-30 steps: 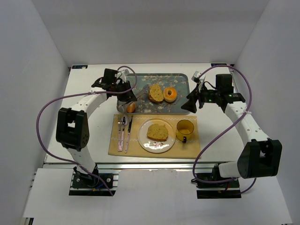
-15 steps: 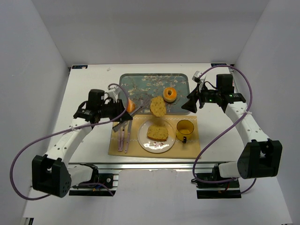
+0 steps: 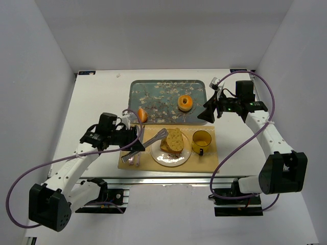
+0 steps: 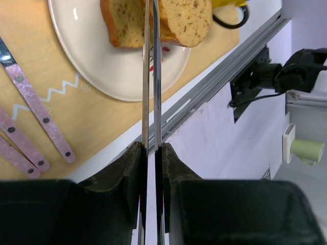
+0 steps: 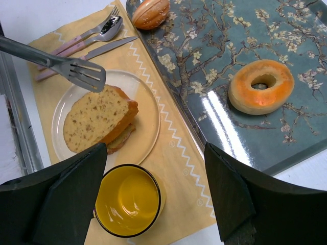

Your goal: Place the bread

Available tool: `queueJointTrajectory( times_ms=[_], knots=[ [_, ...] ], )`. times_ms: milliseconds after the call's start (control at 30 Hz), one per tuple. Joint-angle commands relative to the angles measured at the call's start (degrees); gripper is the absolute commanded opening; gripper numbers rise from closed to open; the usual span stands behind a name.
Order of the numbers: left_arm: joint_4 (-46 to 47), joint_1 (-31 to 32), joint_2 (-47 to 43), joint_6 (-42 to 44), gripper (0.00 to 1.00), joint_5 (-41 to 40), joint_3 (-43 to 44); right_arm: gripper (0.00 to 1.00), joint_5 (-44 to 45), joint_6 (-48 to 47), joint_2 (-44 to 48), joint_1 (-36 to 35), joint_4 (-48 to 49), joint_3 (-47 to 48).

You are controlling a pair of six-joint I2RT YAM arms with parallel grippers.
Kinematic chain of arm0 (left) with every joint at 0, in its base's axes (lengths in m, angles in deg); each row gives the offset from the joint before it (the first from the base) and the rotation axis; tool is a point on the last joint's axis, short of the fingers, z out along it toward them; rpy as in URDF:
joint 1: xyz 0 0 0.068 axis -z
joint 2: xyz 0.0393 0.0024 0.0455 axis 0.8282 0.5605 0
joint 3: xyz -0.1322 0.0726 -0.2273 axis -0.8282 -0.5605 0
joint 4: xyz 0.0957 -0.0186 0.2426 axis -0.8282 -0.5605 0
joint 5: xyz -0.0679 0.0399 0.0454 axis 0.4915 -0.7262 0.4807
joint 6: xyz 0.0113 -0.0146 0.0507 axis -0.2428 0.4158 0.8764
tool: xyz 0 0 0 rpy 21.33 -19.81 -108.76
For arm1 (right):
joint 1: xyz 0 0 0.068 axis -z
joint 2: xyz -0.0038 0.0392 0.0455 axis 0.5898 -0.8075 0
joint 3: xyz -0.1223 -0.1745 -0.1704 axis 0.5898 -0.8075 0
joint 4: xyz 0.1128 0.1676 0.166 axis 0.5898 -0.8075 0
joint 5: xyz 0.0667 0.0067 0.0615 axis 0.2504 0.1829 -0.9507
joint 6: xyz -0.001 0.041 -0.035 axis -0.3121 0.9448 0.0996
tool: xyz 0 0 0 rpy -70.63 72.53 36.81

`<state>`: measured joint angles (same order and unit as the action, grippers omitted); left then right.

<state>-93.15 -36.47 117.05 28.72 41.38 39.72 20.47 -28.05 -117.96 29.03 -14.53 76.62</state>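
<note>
The bread (image 3: 173, 140), two porous golden slices, lies stacked on the glossy round plate (image 3: 159, 158) near the bench's (image 3: 97, 97) front edge; the left gripper (image 3: 136, 147) clamps slotted steel tongs (image 3: 155, 139) reaching the top slice, and the right gripper (image 3: 208, 115) gapes empty.

A white table (image 3: 97, 92) stands enclosed by plain white walls (image 3: 163, 30) on three sides, evenly lit.

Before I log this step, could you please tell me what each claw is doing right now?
Left claw: shut on the tongs.
Right claw: open, holding nothing.
</note>
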Motion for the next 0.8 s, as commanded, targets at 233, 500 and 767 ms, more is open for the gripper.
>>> queueJointTrajectory(
  times_ms=[233, 500, 767],
  knots=[
    [-0.8, 0.9, 2.4, 1.9, 0.50, -2.7, 1.9, 0.82, -0.8, -0.2, 0.3, 0.3, 0.8, 0.9],
    [-0.3, 0.8, -1.0, -0.2, 0.54, -8.3, 5.3, 0.82, -0.9, -0.4, 0.5, 0.4, 0.8, 0.3],
    [-0.1, 0.1, -1.5, -0.8, 0.39, -18.7, 10.4, 0.82, -1.4, -0.4, 0.6, 0.3, 0.9, 0.0]
  ],
)
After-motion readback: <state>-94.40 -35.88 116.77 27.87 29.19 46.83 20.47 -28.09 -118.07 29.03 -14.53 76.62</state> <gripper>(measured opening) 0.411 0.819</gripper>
